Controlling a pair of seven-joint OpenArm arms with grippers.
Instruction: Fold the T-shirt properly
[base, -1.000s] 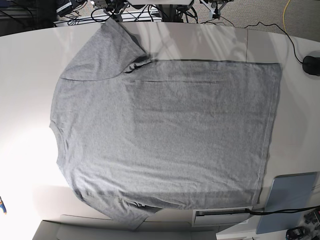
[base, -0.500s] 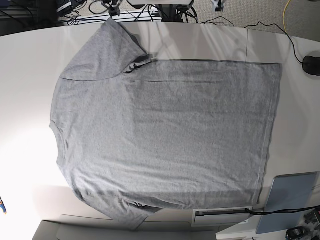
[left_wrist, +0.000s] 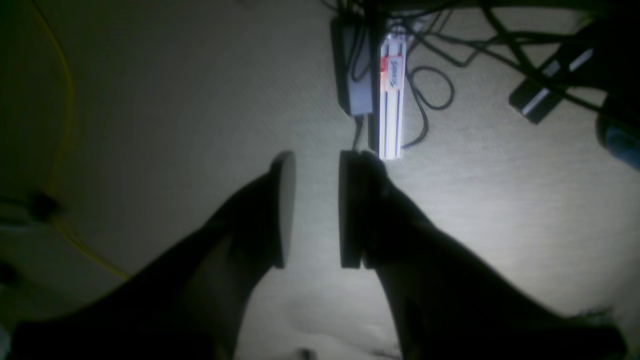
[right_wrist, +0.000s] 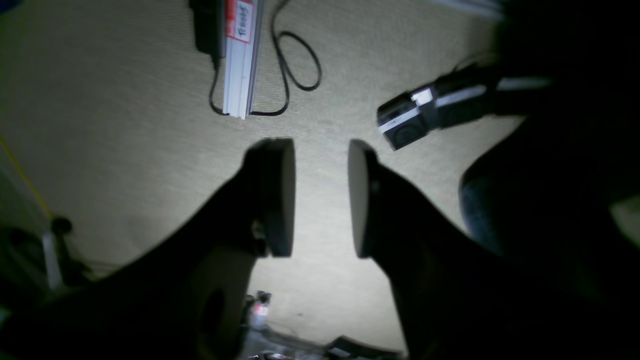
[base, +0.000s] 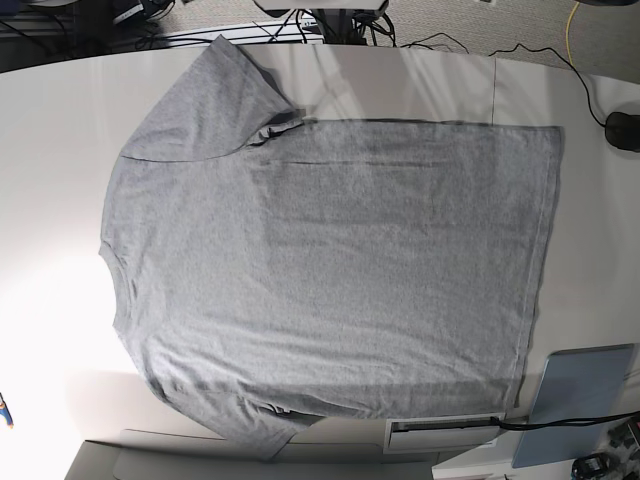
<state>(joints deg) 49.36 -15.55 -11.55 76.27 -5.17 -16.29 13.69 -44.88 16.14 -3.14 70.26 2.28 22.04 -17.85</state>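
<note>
Claws, left (left_wrist: 312, 210) and right (right_wrist: 321, 198), stand open and empty; you must bring both over the T-shirt (base: 330, 260), neck toward the right arm's side.

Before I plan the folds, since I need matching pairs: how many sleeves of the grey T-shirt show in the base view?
2: one sleeve at the upper left, the other sleeve at the lower left.
</note>
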